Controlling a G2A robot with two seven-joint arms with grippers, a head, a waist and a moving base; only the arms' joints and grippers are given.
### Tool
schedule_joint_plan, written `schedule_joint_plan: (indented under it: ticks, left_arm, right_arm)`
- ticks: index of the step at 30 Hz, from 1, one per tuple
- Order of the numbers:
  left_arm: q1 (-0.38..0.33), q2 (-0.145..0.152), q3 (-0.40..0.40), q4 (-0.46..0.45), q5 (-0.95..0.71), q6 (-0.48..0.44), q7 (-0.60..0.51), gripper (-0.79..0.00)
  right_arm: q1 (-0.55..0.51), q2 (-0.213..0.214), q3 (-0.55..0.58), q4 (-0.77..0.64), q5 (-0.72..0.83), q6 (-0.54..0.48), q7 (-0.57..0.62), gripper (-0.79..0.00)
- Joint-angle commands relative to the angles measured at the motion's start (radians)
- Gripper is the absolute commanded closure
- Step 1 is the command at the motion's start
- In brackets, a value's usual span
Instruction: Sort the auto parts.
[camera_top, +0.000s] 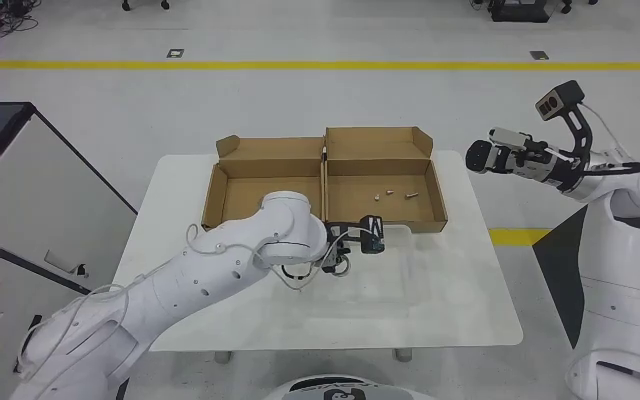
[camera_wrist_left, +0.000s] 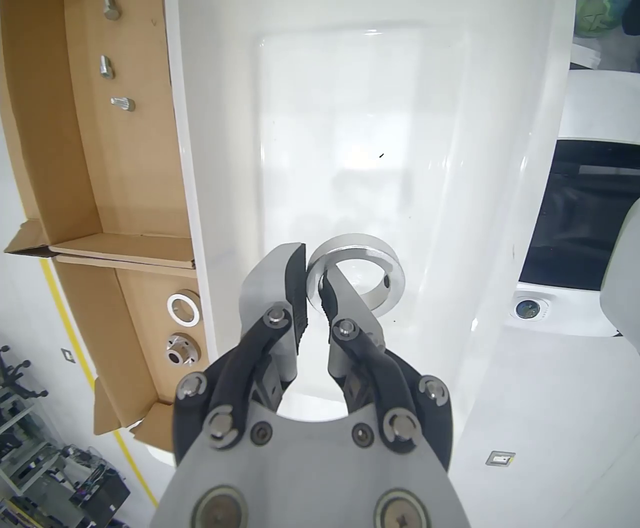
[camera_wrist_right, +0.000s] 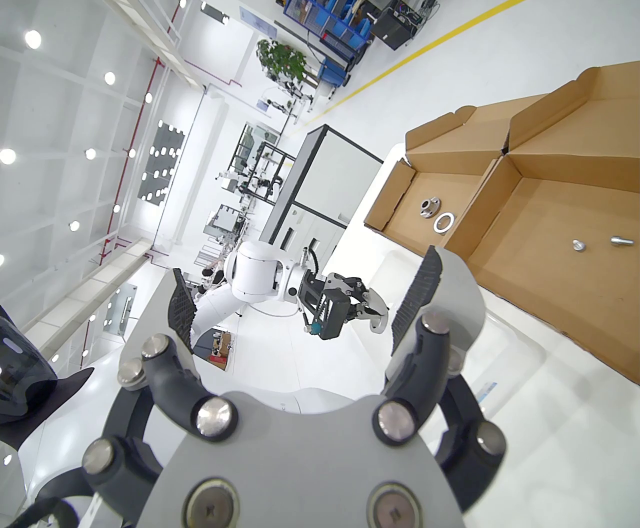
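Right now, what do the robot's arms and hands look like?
The left arm is glossy white with rounded joints and a thin black cable at the wrist. Left hand and right hand match: grey plate, black links with silver pins, silver fingers with ribbed black pads.

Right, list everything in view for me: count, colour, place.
cardboard boxes: two, brown, side by side at the table's far edge
bolts: three, silver, in the right box
flat ring: one, silver, in the left box
flanged hub: one, silver, beside the flat ring
shaft collar: one, silver, over the table near the boxes
table: one, white
left gripper: grey and black, jaws shut on the collar's wall
right gripper: jaws open, beyond the table's right edge
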Motion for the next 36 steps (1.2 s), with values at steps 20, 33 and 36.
schedule_joint_plan:
  ticks: [20,33,36]
  left_arm:
    - [0.324,0.150,-0.659,-0.054,-0.523,-0.294,0.479,0.000]
    - [0.289,0.157,-0.679,-0.013,-0.996,-0.498,0.614,0.000]
    - [0.265,0.155,-0.659,-0.026,-1.101,-0.515,0.617,0.000]
  right_arm:
    - [0.000,0.000,0.000,0.000,0.000,0.000,0.000,-0.785]
    - [0.000,0.000,0.000,0.000,0.000,0.000,0.000,-0.785]
    - [0.000,0.000,0.000,0.000,0.000,0.000,0.000,-0.785]
